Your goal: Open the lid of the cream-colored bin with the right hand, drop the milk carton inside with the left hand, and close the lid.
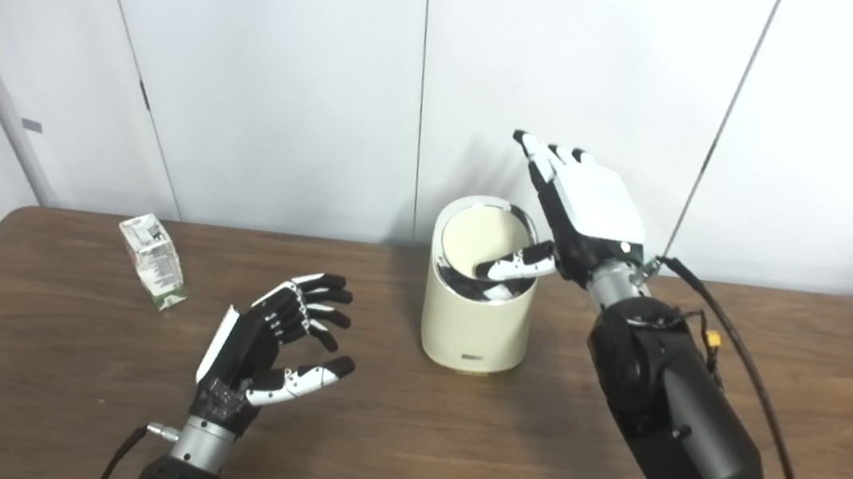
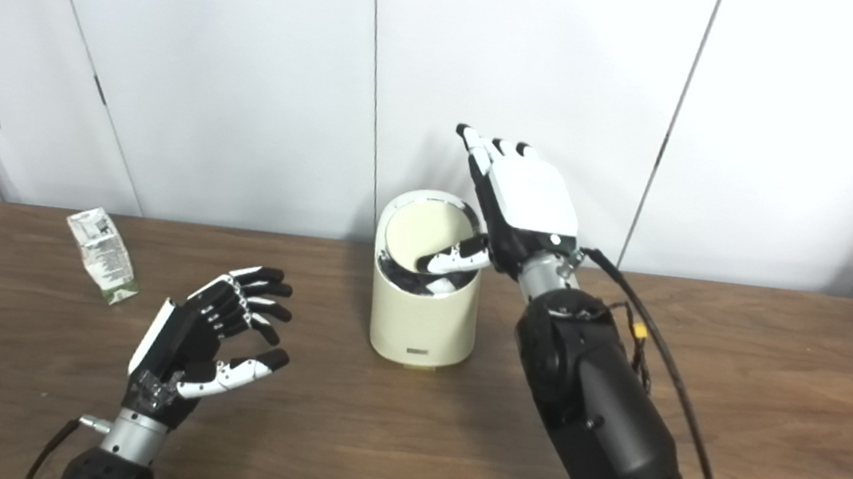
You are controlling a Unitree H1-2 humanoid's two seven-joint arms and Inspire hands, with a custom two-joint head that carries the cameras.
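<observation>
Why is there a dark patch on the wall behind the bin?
Left eye view: the bin and right hand cast a soft grey shadow on the wall. Right eye view: same shadow; the carton print is too blurry to read.

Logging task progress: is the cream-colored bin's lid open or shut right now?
Shut. The cream-colored round bin's lid is closed, and the right hand's thumb is at its front edge.
</observation>
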